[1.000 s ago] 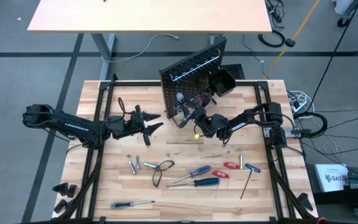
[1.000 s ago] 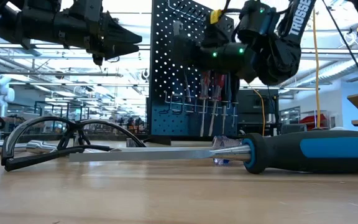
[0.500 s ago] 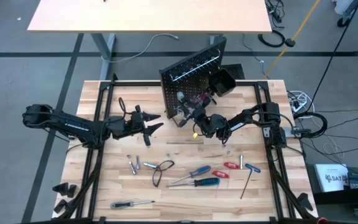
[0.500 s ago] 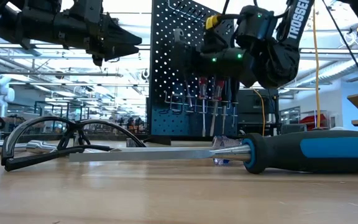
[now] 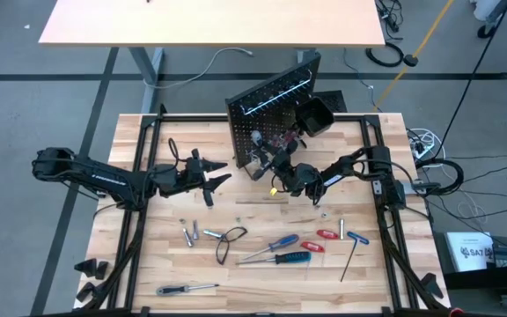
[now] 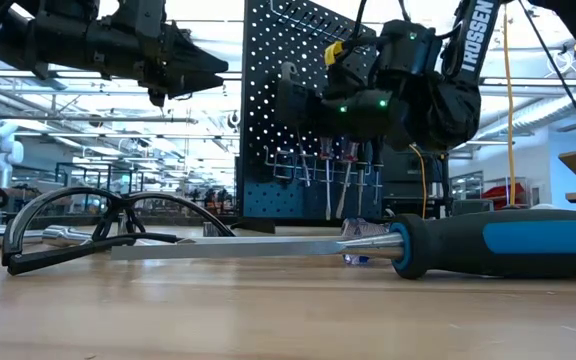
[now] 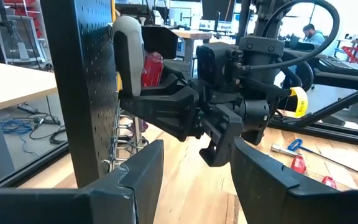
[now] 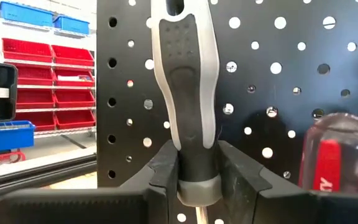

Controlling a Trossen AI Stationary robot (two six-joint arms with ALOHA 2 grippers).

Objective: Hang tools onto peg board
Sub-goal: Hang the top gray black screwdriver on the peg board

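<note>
The peg board (image 5: pixel 269 106) stands upright at the table's far middle, with several screwdrivers (image 6: pixel 340 165) hanging from its hooks. My right gripper (image 5: pixel 269 167) is in front of its face, shut on a screwdriver with a grey and black handle (image 8: pixel 187 87). A red and clear handle (image 8: pixel 329 158) hangs beside it. Lying flat on the table's near part are blue-handled screwdrivers (image 5: pixel 280 250), black-framed glasses, silver bits (image 5: pixel 192 234) and a hex key (image 5: pixel 350 261). My left gripper (image 5: pixel 218 173) hovers open left of the board, touching nothing. My right gripper pinches the grey and black handle near its shaft end (image 8: pixel 197 180) between its two fingers (image 8: pixel 164 169). The fingers come level from the table's right side, point at the board's face and lie across the tool. The screwdriver stands upright, butt up, lifted clear of the table.
A black bin (image 5: pixel 313 116) sits on the board's right side. A black-handled screwdriver (image 5: pixel 186 288) lies near the front edge and red tools (image 5: pixel 326 235) lie right of centre. Bare wood lies between the board and the loose tools.
My right gripper has sunk a little and tipped slightly in front of the peg board, still shut on the upright screwdriver.
</note>
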